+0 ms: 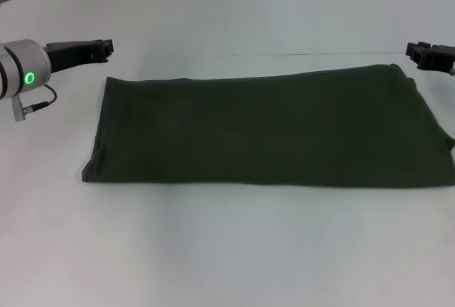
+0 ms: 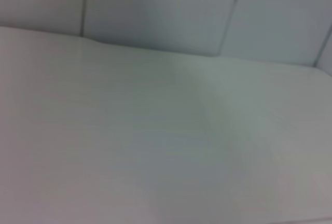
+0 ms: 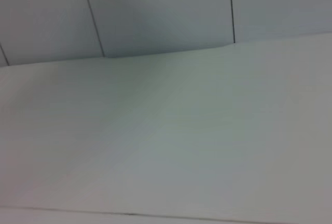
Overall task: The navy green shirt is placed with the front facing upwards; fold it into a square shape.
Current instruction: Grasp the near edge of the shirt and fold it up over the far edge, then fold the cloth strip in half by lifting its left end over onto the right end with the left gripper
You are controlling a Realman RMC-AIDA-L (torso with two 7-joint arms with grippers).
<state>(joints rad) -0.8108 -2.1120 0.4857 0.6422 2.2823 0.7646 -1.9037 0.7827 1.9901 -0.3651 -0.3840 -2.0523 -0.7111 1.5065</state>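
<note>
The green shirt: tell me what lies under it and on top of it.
The green shirt lies folded into a long band on the white table. Nothing rests on top. Both grippers are off it at its far corners. Any layers or lettering folded underneath are hidden.

No text, label, brand or number can be read in any view. The navy green shirt (image 1: 263, 126) lies folded on the white worktop (image 1: 227, 250) with only plain dark cloth showing, no lettering or tag. The one sign is a small green ring light (image 1: 30, 78) glowing on the left arm's wrist, far left.
</note>
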